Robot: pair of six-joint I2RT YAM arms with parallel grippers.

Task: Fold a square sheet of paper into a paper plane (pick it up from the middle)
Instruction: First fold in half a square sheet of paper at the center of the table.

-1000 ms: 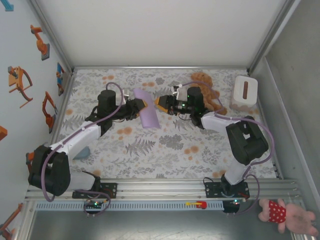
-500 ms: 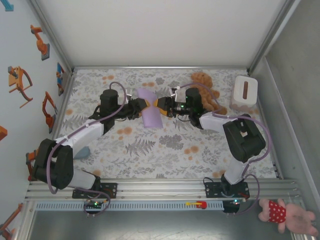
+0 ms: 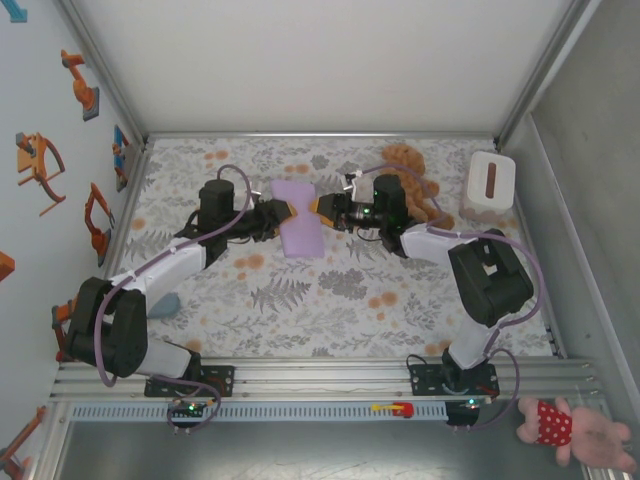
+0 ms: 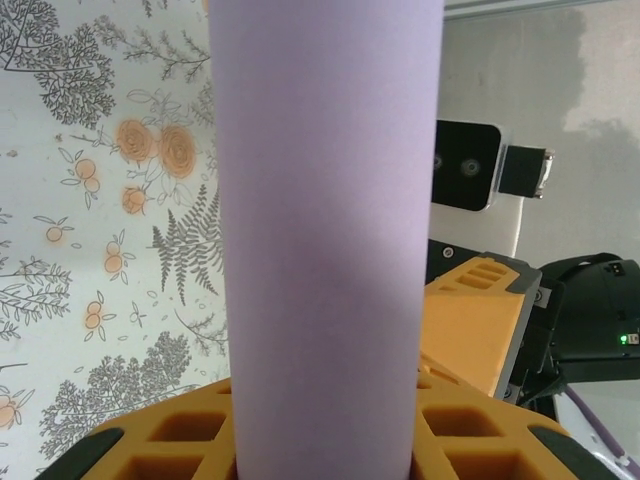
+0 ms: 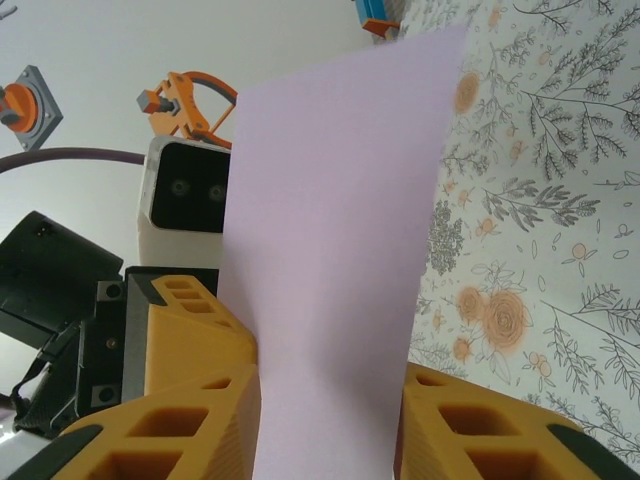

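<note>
— Left side first?

— Pale blue wall (image 3: pixel 30 250), hung with orange toy pieces (image 3: pixel 40 165). Below it, a floral cloth (image 3: pixel 330 290) covering the whole table, grey leaves and orange blossoms on white. On the cloth beside the left arm, a small grey-blue lump (image 3: pixel 165 303).

— And the left gripper (image 3: pixel 288 211)?

— Stretched in toward the middle of the cloth, jaws pinching the sheet of paper (image 3: pixel 300 228) at its left edge. From the left wrist: a lavender strip rising straight up between the orange fingers (image 4: pixel 150 445), filling the gap.

— Whereabouts of the sheet?

— Middle of the table, a little toward the back, between the two grippers. Narrowed at the waist where gripped, wider at the far and near ends. Touching the cloth at the near end or hanging clear of it: cannot tell.

— Right gripper (image 3: pixel 316 205)?

— Facing the left one, almost tip to tip, jaws closed on the same sheet at its right edge. From the right wrist: paper standing up between that gripper's own orange fingers (image 5: pixel 480 430).

— Further right?

— Brown teddy bear (image 3: pixel 405 160) lying near the back edge, just behind the right arm. Then a white box (image 3: pixel 488 185) with a dark slot on top, near the back right corner. Plain white wall (image 3: pixel 320 60) at the back, grey wall (image 3: pixel 590 150) on the right. Along the near edge, a metal rail (image 3: pixel 300 372) carrying both arm bases. Off the table at the bottom right, a pink stuffed toy (image 3: pixel 575 430) in a red dotted garment.
</note>
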